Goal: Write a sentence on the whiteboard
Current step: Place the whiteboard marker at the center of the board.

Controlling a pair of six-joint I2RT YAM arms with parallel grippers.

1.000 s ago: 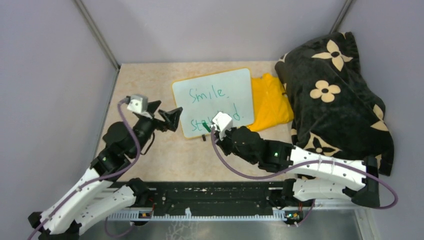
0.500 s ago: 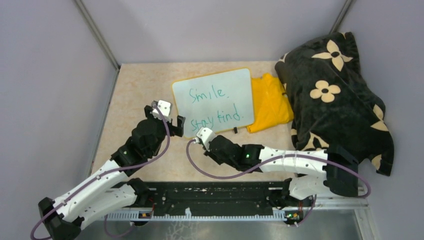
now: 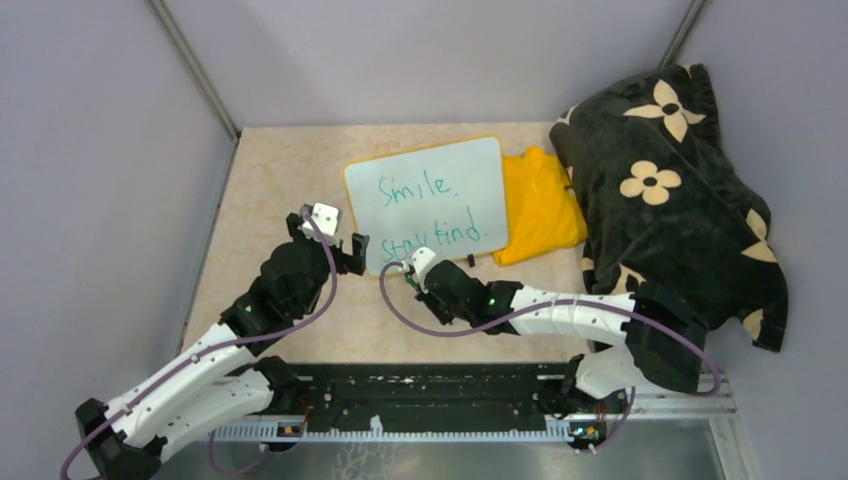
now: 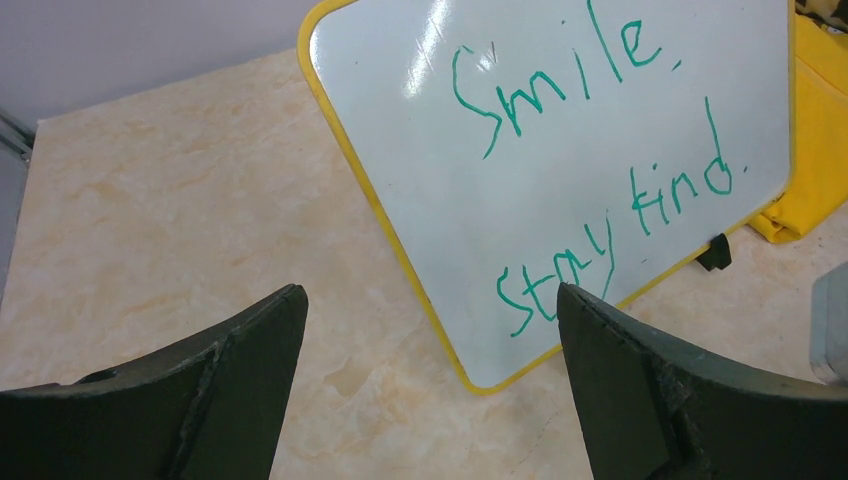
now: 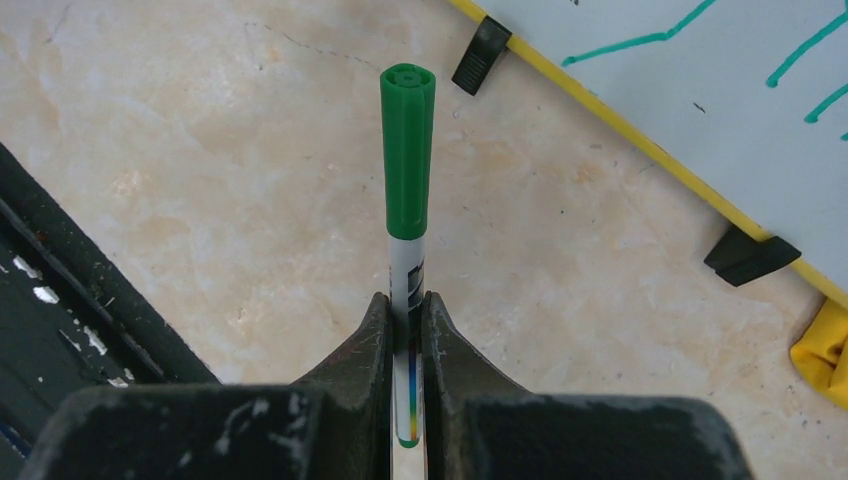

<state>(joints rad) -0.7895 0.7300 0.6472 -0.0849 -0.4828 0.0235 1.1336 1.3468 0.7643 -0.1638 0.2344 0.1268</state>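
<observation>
**Right gripper low by the board, left gripper in at its corner**

The right gripper (image 5: pixel 405 305) has come down low by the whiteboard's near edge. The left gripper (image 4: pixel 428 300) has come down at the board's near-left corner.

There are one whiteboard, one marker (image 5: pixel 407 150) and two grippers. The yellow-framed board lies mid-tabletop, just beyond both grippers. The right gripper pinches the green-capped marker, and the left is spread wide and empty. The sentence (image 4: pixel 520 95) is green, in two lines: "Smile." and "stay kind."
</observation>
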